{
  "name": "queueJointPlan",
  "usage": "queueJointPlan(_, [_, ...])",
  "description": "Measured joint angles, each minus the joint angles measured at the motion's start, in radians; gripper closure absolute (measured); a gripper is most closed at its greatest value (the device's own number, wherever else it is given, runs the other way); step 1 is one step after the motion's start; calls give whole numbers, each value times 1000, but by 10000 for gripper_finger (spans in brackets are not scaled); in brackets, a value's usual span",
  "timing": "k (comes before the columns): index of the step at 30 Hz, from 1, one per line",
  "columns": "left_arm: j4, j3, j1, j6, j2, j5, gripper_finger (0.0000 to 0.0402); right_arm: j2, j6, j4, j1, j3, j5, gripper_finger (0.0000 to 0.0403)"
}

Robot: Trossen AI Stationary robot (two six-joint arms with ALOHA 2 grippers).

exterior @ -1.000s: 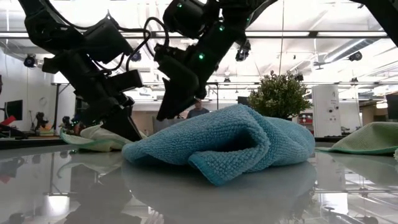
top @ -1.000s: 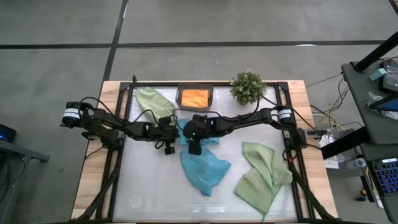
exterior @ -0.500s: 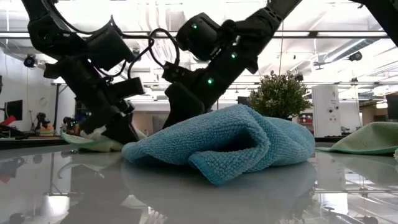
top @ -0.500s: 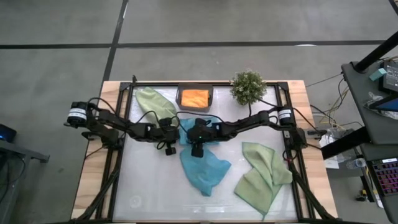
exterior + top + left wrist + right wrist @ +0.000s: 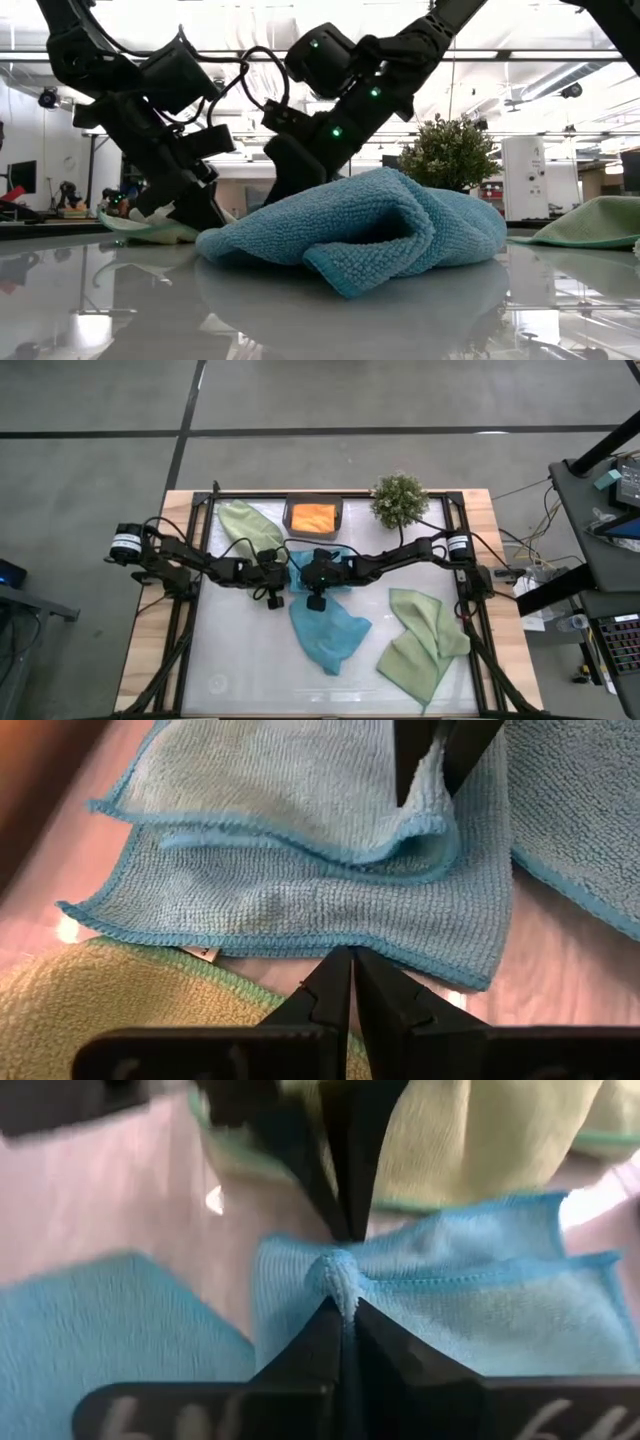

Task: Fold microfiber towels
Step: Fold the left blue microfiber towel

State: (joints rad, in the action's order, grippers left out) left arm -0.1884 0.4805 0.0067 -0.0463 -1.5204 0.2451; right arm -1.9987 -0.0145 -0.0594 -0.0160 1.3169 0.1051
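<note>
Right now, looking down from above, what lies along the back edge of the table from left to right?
Light green towel → small dark tray holding an orange towel → bushy potted plant.

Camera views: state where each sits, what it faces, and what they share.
High view: overhead, straight down; both arms meet over the folded teal-blue microfiber towel.
Low view: tabletop height, facing the room; arms descend from above.
Left wrist view: left gripper shut above that towel.
Right wrist view: right gripper pinching its edge.
Shared: that towel.
</note>
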Motion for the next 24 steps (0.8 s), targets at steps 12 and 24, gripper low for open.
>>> queueJointPlan(12, [5, 0, 0, 0, 1, -1, 396, -13, -9, -19, -2, 57, 0, 394])
queueJointPlan(24, [84, -3, 0, 0, 62, -9, 396, -90, -49, -94, -2, 53, -87, 366])
